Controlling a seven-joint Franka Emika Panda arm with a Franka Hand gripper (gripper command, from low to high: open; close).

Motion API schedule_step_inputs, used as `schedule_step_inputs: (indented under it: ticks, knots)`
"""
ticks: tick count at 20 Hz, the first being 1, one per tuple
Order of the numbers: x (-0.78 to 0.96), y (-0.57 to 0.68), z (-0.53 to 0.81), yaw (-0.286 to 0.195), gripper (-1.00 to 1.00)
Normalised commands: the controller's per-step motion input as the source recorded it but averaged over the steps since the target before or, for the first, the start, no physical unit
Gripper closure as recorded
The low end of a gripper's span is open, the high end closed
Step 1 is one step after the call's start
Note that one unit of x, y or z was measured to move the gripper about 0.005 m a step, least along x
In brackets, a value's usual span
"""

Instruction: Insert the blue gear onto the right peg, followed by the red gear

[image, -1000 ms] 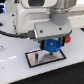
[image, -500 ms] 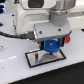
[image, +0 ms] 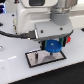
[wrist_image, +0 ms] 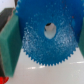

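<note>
Where pegs lie hidden, blue gear (wrist_image: 46,36) (rim cropped) in clamped end effector (image: 54,44).

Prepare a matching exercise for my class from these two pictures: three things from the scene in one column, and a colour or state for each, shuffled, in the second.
Column one:
1. blue gear
2. plate
3. tool

Column two:
A. grey with a black rim, lying flat on the white table
B. shut on the gear, a green pad against its edge
C. toothed disc with a hole through its centre, held above the plate

Pairs: 1-C, 2-A, 3-B
</note>
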Motion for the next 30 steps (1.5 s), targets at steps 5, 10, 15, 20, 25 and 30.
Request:
schedule_step_inputs:
  ticks: [5, 10, 15, 20, 25, 30]
  knots:
    - [0.27, -0.01, -0.05, 0.000, 1.00]
    - [0.31, 0.02, 0.00, 0.000, 1.00]
    - [0.22, 0.04, 0.20, 0.000, 1.00]
    - [0.23, 0.20, 0.25, 0.000, 1.00]
    - [0.33, -0.01, 0.02, 0.000, 1.00]
    - [0.27, -0.09, 0.00, 0.000, 1.00]
